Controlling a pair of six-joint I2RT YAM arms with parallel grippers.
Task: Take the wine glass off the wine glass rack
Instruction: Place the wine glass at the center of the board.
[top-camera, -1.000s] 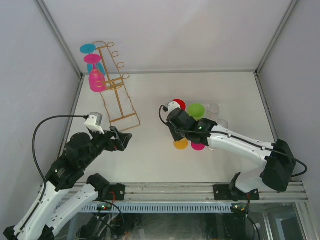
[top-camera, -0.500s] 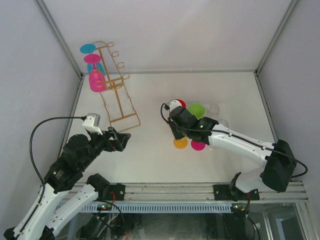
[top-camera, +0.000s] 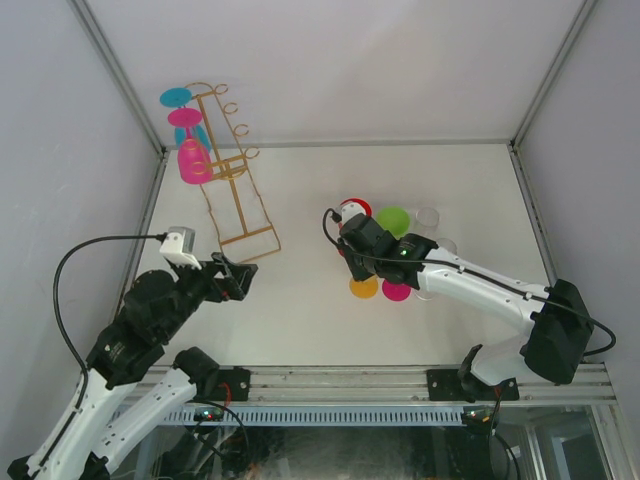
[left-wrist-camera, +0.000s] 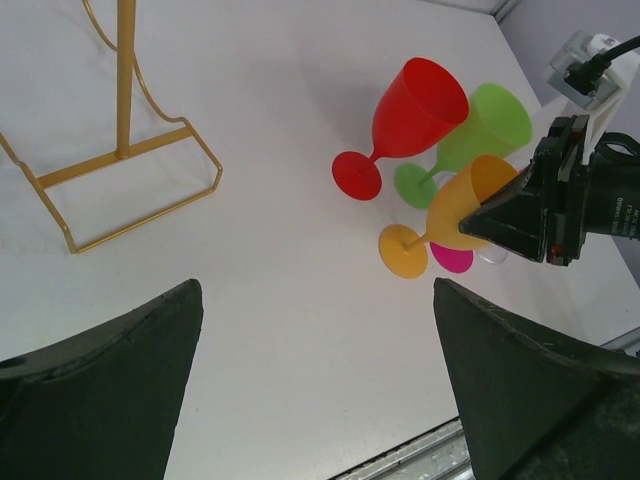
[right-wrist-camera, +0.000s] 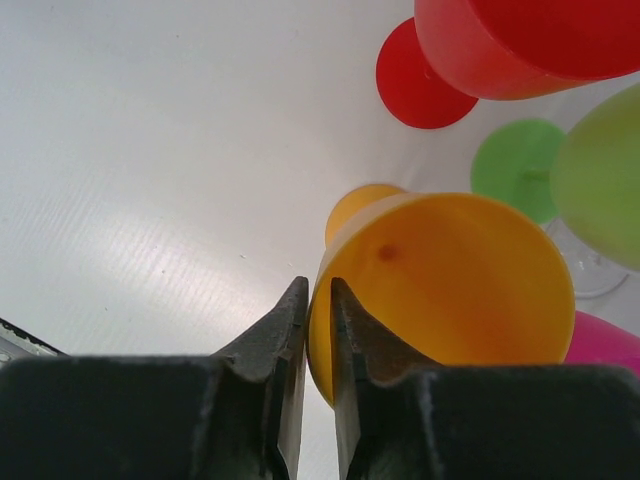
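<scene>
**Glasses hang on the rack; right pincer sits at an orange glass's rim**

Only the top view shows the whole wine glass rack (top-camera: 232, 190). It stands at the table's (top-camera: 300, 320) far left corner, with a pink wine glass (top-camera: 192, 160) hanging upside down on its left side and a cyan wine glass (top-camera: 176, 97) on it just beyond the pink one. The left wrist view catches only the rack's base frame and lower spine, so both hung glasses are cut off there.

The left gripper (top-camera: 238, 278) is just on the near side of the rack's base, with its jaws wide apart and nothing between them.

Well to the right of the rack is a cluster of glasses standing on the table: a red glass (left-wrist-camera: 415, 105), a green glass (left-wrist-camera: 490, 125), an orange glass (left-wrist-camera: 470, 200) and a magenta foot (left-wrist-camera: 452, 258). A clear glass (top-camera: 428, 217) at the cluster's side farthest from the rack is faint.

From above, the right arm's wrist covers the right gripper (right-wrist-camera: 318, 330). Its own camera shows the fingers nearly together with the orange glass's rim in the narrow gap. Whether they pinch the rim cannot be told.
</scene>
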